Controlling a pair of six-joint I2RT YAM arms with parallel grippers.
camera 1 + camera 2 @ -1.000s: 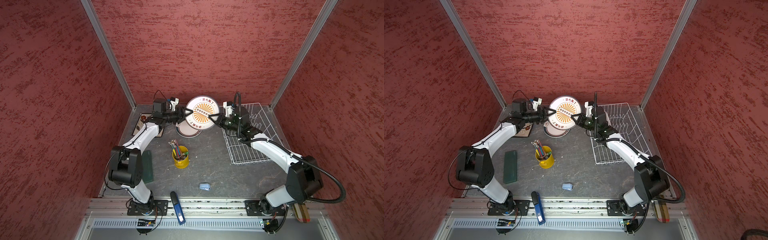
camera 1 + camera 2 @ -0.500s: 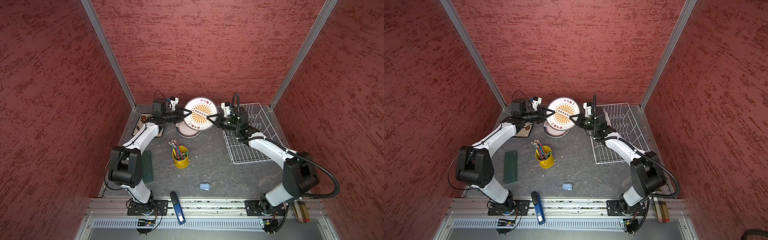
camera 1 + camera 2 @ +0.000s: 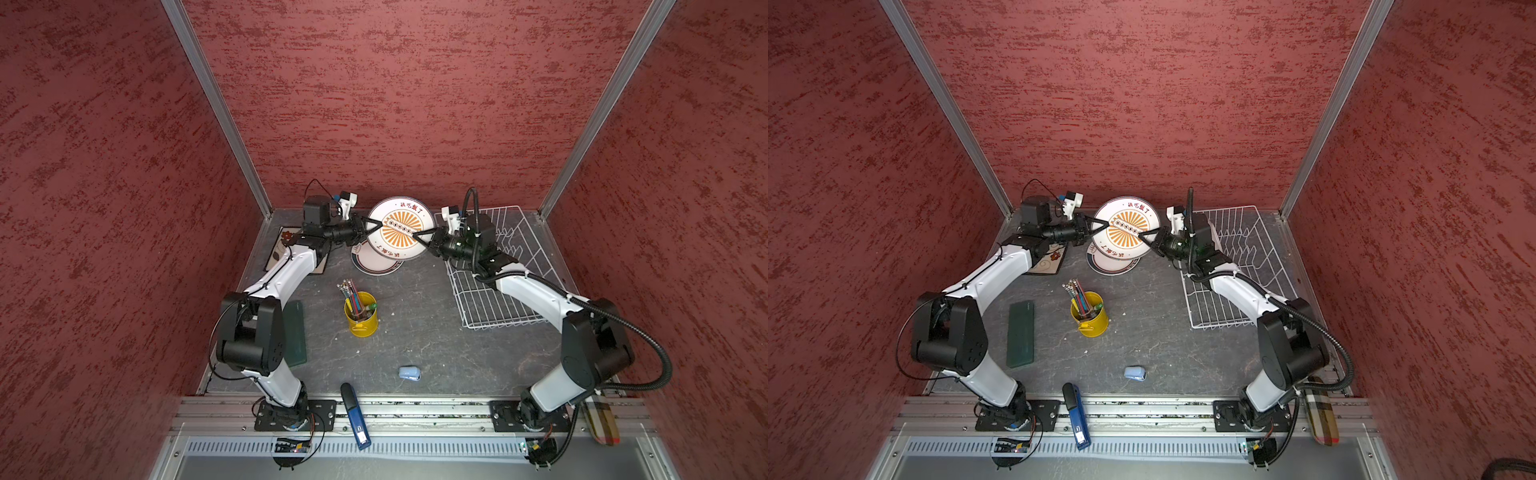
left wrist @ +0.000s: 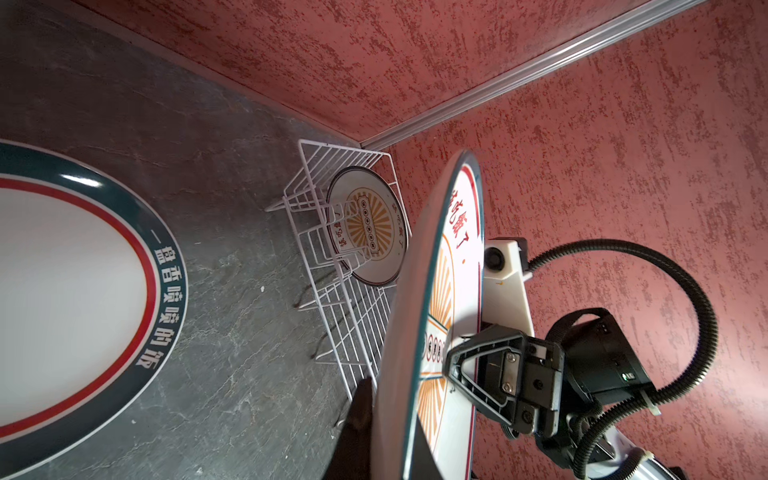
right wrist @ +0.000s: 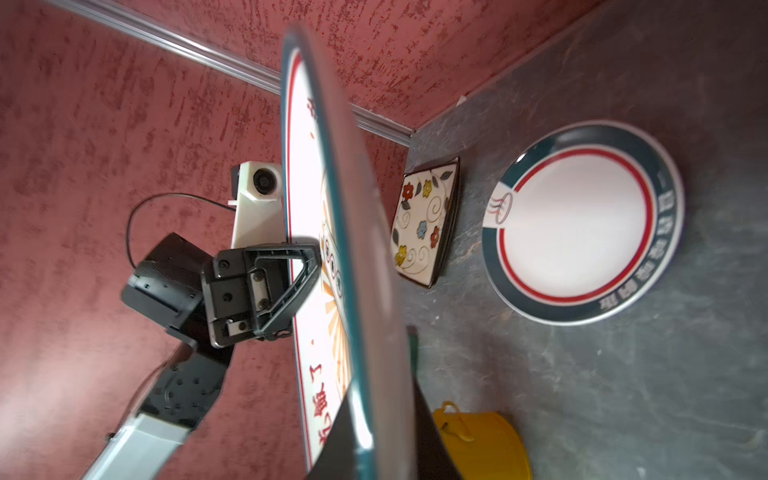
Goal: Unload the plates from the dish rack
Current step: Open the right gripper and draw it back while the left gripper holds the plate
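Observation:
A round plate (image 3: 397, 227) with an orange sunburst hangs upright above the table at the back middle, seen in both top views. My left gripper (image 3: 379, 225) is shut on its left edge. On its right edge is my right gripper (image 3: 417, 237), whose fingers lie against both faces of the rim (image 5: 374, 415). Another sunburst plate (image 4: 365, 226) stands in the white wire dish rack (image 3: 519, 257). A round plate (image 3: 376, 266) with a dark band lies flat below the held one. A square flowered plate (image 5: 428, 220) lies at the back left.
A yellow pencil cup (image 3: 360, 313) stands mid-table. Under my left arm lies a green flat block (image 3: 296, 332). A small blue object (image 3: 409, 372) sits near the front, and a blue marker (image 3: 354, 415) lies across the front rail. Red walls close in behind and beside.
My left gripper's fingers have closed on the plate's left edge. The right gripper and the plate have shifted slightly left.

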